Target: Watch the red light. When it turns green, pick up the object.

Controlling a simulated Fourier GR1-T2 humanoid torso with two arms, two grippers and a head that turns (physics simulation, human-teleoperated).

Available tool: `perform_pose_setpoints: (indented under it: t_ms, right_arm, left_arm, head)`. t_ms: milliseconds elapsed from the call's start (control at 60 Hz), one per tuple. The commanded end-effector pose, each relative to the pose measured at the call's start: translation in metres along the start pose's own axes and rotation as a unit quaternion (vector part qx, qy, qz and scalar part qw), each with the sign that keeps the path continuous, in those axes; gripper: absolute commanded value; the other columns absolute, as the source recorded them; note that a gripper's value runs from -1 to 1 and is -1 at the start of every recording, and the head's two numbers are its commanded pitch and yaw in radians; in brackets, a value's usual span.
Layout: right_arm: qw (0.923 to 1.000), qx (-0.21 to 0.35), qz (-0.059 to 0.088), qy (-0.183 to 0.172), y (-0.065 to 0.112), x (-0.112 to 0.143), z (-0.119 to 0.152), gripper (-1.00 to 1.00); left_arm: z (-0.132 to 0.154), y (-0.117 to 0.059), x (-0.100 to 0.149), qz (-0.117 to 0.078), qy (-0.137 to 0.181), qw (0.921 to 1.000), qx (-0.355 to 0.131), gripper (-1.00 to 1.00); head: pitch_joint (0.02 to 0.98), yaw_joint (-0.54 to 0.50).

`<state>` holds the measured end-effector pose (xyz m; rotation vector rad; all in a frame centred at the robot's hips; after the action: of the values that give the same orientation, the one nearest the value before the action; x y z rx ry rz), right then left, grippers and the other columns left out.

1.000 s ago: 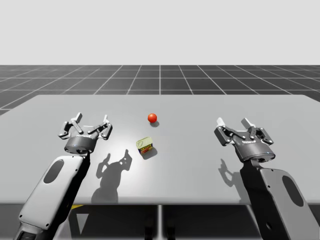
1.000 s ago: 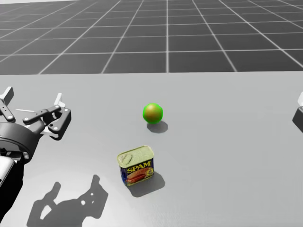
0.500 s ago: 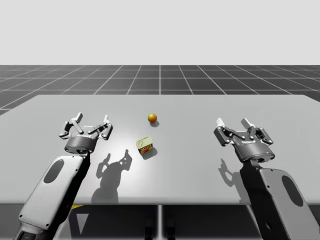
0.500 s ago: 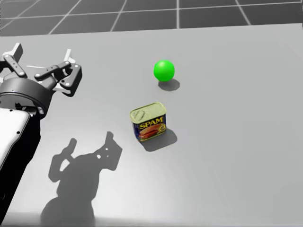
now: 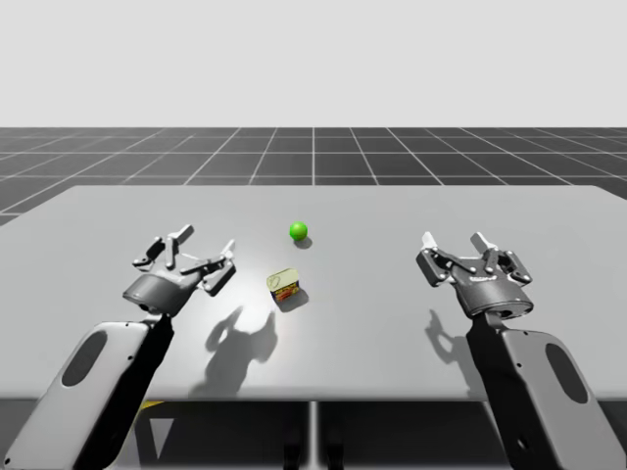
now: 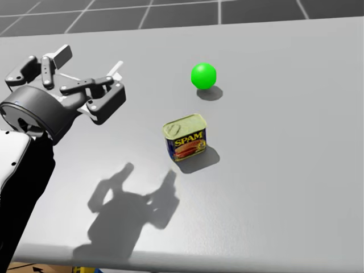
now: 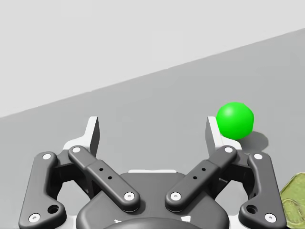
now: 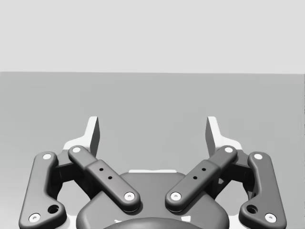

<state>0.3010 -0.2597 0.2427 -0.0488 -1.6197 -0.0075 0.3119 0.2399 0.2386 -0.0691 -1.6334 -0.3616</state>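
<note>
The light (image 5: 299, 231) is a small ball glowing solid green, resting on the grey table (image 5: 490, 215) just left of the high view's centre. The can (image 5: 285, 286), a blue rounded-rectangular tin with a pale yellow lid facing up, stands upright just below and slightly left of it, near but not touching, turned somewhat askew.

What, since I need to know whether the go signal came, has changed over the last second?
The light turned from red to green. My left gripper swung toward the rectangular can, open, with nothing grasped. My head has turned. The rectangular can and my open right gripper stayed put.
</note>
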Motion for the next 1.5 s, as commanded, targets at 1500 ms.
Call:
perform_pose_setpoints:
  t_ms: [1500]
  right_arm:
    - [0.9985,-0.033,0.029,-0.031,-0.003,0.002,-0.001,-1.0]
  left_arm:
    - [-0.038,-0.074,-0.085,0.037,0.139,0.9372,-0.318,-0.85]
  head:
    - [0.822,0.14]
